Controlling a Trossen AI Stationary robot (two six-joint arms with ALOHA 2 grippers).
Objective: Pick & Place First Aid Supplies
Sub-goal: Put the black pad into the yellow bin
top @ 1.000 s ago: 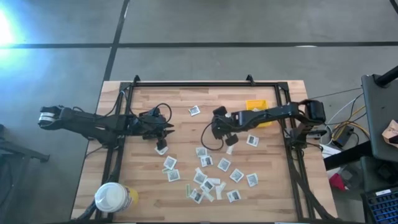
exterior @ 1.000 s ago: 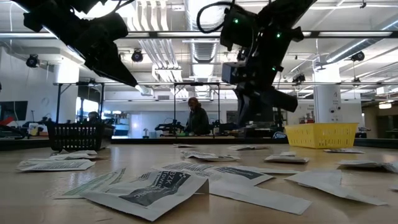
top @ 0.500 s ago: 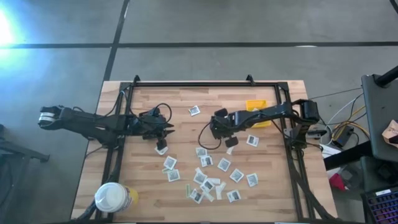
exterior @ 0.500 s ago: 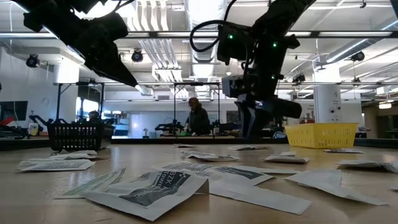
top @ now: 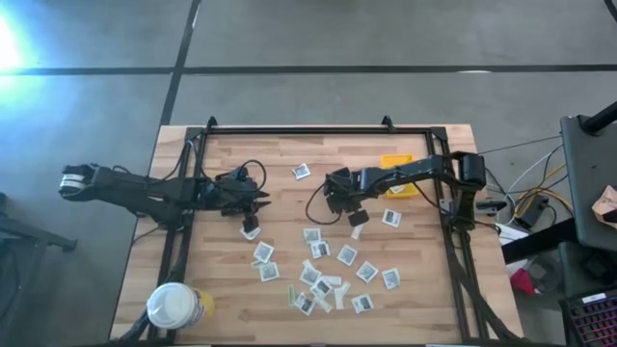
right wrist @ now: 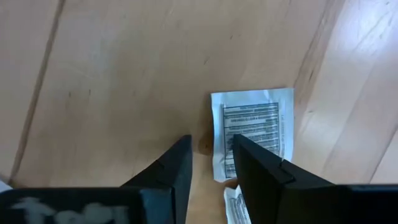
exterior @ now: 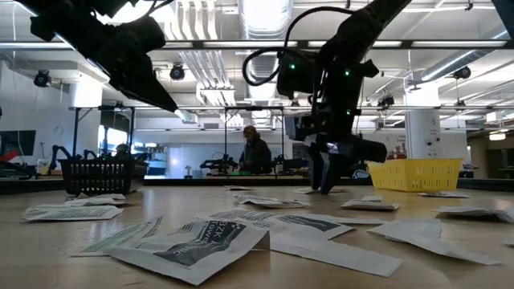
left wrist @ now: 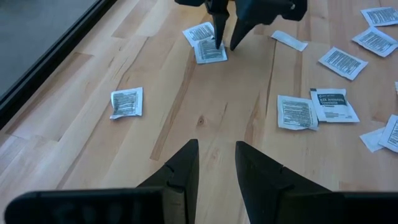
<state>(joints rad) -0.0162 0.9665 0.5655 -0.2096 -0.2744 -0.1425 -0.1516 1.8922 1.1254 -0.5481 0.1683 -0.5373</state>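
My right tool [right wrist: 210, 163], fingers parted and empty, straddles the near edge of a square packet [right wrist: 252, 127] lying toward twelve o'clock.

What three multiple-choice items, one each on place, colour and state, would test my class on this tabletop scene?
1. Where does the round white-lidded yellow tub stand in the high view?
A. at the table's lower left corner
B. inside the small yellow bin
C. under the right gripper

2. What colour is the small plastic bin beside the right arm?
A. black
B. yellow
C. red

3. How do the right gripper's fingers stand over the white square packet with dark print?
A. clamped on the packet
B. parted, with one finger over the packet's edge
C. holding the tub

Answers: 1 A, the tub sits by the lower left corner of the wooden table. 2 B, the bin is yellow in the high and low views. 3 B, the right wrist view shows a gap between the fingers.
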